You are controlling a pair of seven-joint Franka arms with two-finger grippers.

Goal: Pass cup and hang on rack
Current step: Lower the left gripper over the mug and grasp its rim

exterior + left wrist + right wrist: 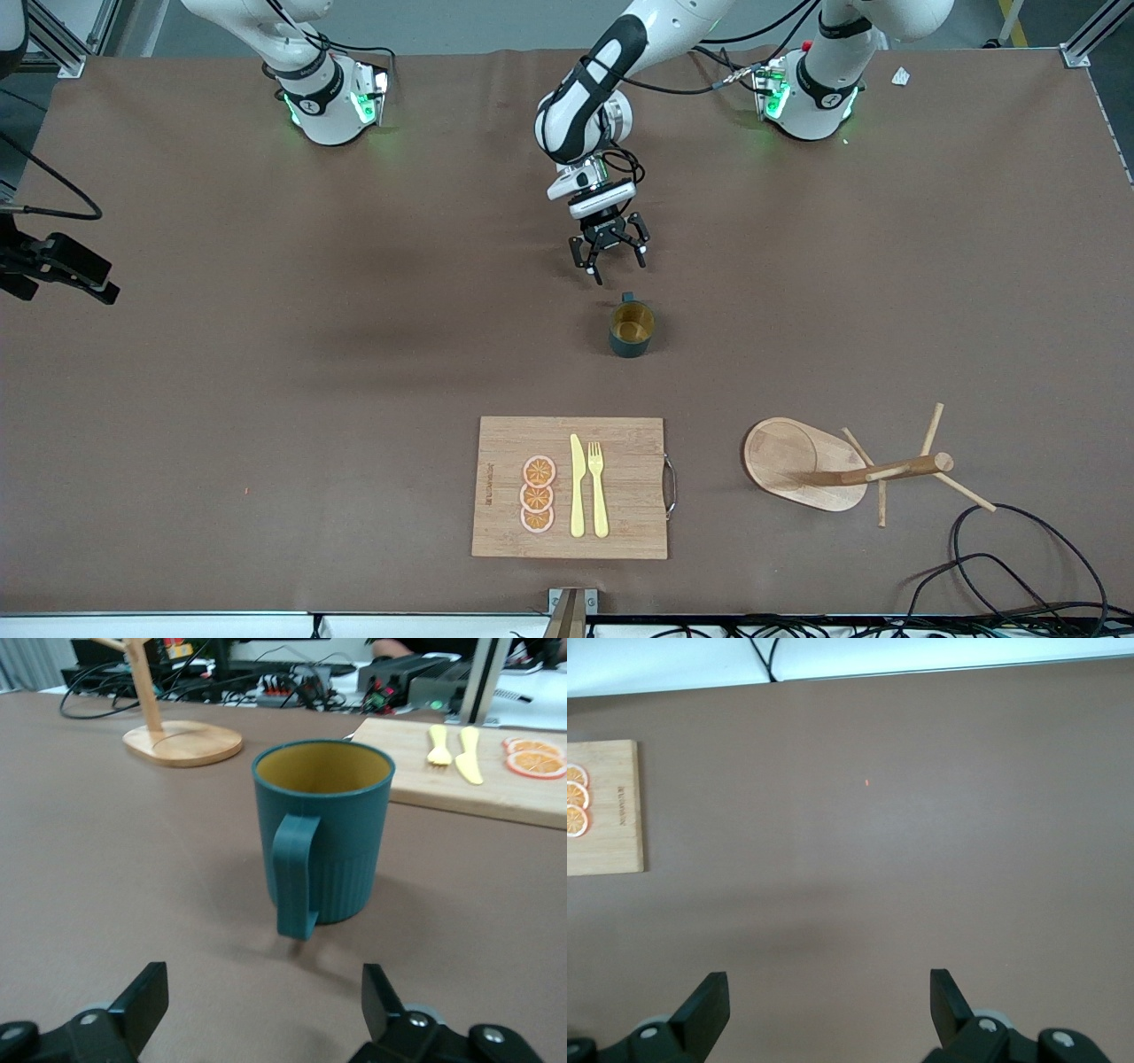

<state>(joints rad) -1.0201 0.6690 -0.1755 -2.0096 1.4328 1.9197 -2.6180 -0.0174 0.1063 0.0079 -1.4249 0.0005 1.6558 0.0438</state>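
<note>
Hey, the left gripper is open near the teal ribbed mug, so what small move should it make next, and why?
Probably ease the left gripper forward until its open fingers straddle the dark teal ribbed mug, then close. The mug stands upright on the brown table, untouched, its loop handle facing the gripper. The right gripper moves open over bare table.
</note>
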